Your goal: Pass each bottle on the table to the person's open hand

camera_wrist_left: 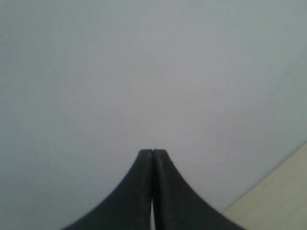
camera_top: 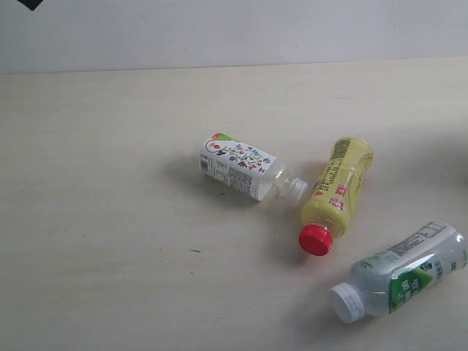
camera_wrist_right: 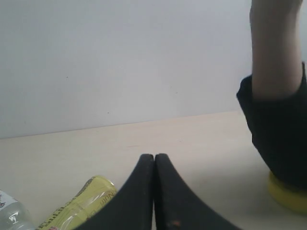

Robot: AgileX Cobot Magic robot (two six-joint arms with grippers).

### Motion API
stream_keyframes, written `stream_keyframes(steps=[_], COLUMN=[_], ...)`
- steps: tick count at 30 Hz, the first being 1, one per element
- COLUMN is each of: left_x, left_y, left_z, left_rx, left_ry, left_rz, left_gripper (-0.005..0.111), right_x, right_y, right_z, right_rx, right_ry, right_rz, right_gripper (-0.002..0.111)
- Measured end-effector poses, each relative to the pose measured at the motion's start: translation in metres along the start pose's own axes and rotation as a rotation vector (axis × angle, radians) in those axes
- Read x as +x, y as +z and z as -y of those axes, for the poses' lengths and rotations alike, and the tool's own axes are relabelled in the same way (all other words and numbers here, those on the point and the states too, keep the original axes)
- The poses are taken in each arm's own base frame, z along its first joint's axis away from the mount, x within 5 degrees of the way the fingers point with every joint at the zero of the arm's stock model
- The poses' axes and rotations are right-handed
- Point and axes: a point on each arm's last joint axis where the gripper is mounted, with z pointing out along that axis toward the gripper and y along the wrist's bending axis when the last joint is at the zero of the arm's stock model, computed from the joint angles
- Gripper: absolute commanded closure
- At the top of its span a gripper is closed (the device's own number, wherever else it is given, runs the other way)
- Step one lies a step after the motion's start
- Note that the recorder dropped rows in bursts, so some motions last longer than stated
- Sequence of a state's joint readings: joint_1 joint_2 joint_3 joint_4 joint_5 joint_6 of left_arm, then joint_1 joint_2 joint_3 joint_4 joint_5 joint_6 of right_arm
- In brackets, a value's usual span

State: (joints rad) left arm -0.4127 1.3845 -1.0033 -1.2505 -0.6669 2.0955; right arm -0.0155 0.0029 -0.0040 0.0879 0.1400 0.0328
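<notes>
Three bottles lie on their sides on the table [camera_top: 95, 183]. The short clear bottle with a white illustrated label [camera_top: 240, 168] is in the middle. To its right is the yellow bottle [camera_top: 341, 189], its red cap [camera_top: 316, 239] pointing to the front. At the front right lies the bottle with a green-white label and white cap [camera_top: 409, 272]. Neither gripper shows in the exterior view. My left gripper [camera_wrist_left: 153, 151] is shut and empty, facing a grey wall. My right gripper [camera_wrist_right: 154, 155] is shut and empty, well above the table. The person's open hand is out of view.
A bare light-skinned limb [camera_wrist_right: 274, 48] with black cloth [camera_wrist_right: 283, 139] below it stands at the edge of the right wrist view, over a round yellow thing [camera_wrist_right: 288, 197]. A pale grey wall [camera_top: 234, 29] runs behind the table. A dark corner [camera_top: 29, 4] shows at the top left.
</notes>
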Motion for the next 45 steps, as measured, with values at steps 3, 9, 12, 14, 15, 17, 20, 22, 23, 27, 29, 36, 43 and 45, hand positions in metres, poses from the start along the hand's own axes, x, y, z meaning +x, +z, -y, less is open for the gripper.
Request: stream_keyframes(steps=[3,9,12,14,15,17,20,22,23,27,29,36,43,45], left_x=[-0.003,0.000,-0.001,-0.001,-0.001,-0.004,-0.017,-0.029,-0.032,-0.033,-0.025,0.014,-0.022,-0.038], left_y=[0.028,0.063,0.070,0.075,0.076,0.075,0.066,0.053,0.048,0.035,0.038,0.062,0.067,0.062], left_z=[0.016,0.046,0.045,0.043,0.043,0.043,0.047,0.046,0.046,0.038,0.041,0.067,0.083,0.091], left_rx=[-0.078,-0.157,-0.020,0.138,0.211,0.363,0.672,0.927,1.024,1.369,1.471,1.358,1.075,1.040], left_ry=[0.079,0.128,-0.158,-0.353,-0.446,-0.579,-0.695,-0.686,-0.663,-0.538,-0.449,0.034,0.335,0.369], left_rz=[-0.057,-0.158,-0.227,-0.217,-0.189,-0.102,0.137,0.365,0.448,0.548,0.407,-0.328,-0.166,-0.068], left_gripper=[0.107,0.107,0.107,0.107,0.107,0.107,0.107,0.107,0.107,0.107,0.107,0.100,0.056,0.055], right_x=[0.000,0.000,0.000,0.000,0.000,0.000,0.000,0.000,0.000,0.000,0.000,0.000,0.000,0.000], right_y=[0.000,0.000,0.000,0.000,0.000,0.000,0.000,0.000,0.000,0.000,0.000,0.000,0.000,0.000], right_z=[0.000,0.000,0.000,0.000,0.000,0.000,0.000,0.000,0.000,0.000,0.000,0.000,0.000,0.000], right_rx=[0.000,0.000,0.000,0.000,0.000,0.000,0.000,0.000,0.000,0.000,0.000,0.000,0.000,0.000], right_ry=[0.000,0.000,0.000,0.000,0.000,0.000,0.000,0.000,0.000,0.000,0.000,0.000,0.000,0.000], right_rz=[0.000,0.000,0.000,0.000,0.000,0.000,0.000,0.000,0.000,0.000,0.000,0.000,0.000,0.000], right_gripper=[0.108,0.108,0.108,0.108,0.108,0.108,0.108,0.108,0.108,0.108,0.108,0.108,0.108,0.108])
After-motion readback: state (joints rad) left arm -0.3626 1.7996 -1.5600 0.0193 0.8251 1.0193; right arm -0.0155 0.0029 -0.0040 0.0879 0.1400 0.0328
